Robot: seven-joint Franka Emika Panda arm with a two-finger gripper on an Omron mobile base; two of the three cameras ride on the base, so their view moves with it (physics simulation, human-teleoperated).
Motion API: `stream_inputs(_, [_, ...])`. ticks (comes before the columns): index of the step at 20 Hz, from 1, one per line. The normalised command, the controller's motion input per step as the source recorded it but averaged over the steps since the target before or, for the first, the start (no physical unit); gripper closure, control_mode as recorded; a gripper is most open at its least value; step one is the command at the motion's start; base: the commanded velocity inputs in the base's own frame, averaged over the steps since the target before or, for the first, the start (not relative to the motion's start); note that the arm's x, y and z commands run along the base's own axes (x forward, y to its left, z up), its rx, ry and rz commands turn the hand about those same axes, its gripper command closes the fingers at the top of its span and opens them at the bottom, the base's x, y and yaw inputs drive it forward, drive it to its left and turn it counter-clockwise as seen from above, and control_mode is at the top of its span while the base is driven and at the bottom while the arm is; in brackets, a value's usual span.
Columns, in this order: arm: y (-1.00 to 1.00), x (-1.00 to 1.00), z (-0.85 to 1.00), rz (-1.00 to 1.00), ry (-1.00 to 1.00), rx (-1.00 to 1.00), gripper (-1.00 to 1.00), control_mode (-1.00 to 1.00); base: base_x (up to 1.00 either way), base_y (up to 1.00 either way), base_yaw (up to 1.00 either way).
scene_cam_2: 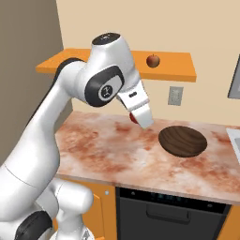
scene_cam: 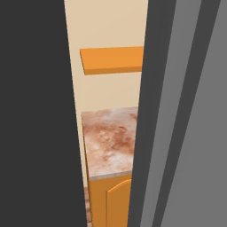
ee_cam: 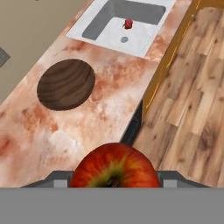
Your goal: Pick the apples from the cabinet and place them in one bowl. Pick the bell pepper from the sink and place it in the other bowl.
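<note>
Clamped between the jaws sits a glossy red apple [ee_cam: 114, 166], its yellow-green stem dimple turned toward the hand camera, so the gripper [scene_cam_2: 140, 118] is plainly grasping fruit. In the right base view the white arm bends up from the lower left, elbows high in front of the orange cabinet [scene_cam_2: 176, 69], and angles its hand down and to the right, above the countertop [scene_cam_2: 103, 150] just left of the dark bowl [scene_cam_2: 183, 140]; a sliver of red shows at the fingertips.

That bowl is a round, shallow dish of dark wood grain, and it looks empty from both angles. A second apple [scene_cam_2: 153, 60] rests on top of the flat cabinet slab, beside the arm's upper joint. Farther along the counter, the hand view shows the pale grey sink [ee_cam: 94, 25] with a small dark-red bell pepper [ee_cam: 128, 23] in its basin, near the round drain; it is too small to make out more.

Mottled rust-and-cream stone forms the countertop, above orange base cupboards [scene_cam: 116, 201] and a plank wood floor [ee_cam: 192, 109].
</note>
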Motion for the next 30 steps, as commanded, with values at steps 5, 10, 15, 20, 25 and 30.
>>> stream_inputs(5, [-0.23,0.0,-0.41,0.03,-0.08,0.04,1.0,-1.0,0.0,0.0,0.0])
stream_inputs(10, [-0.22,0.03,-0.39,0.07,-0.03,0.09,1.0,-1.0,0.0,0.0,0.0])
stream_inputs(15, [-0.2,0.17,-0.28,0.12,-0.03,0.1,1.0,-1.0,0.0,0.0,0.0])
stream_inputs(20, [-0.15,0.25,-0.23,0.13,-0.06,0.07,1.0,-1.0,0.0,0.0,0.0])
stream_inputs(25, [-0.11,0.23,-0.25,0.09,-0.11,0.03,1.0,-1.0,0.0,0.0,0.0])
stream_inputs(30, [-0.11,0.25,-0.25,0.04,-0.13,0.01,1.0,-1.0,0.0,0.0,0.0])
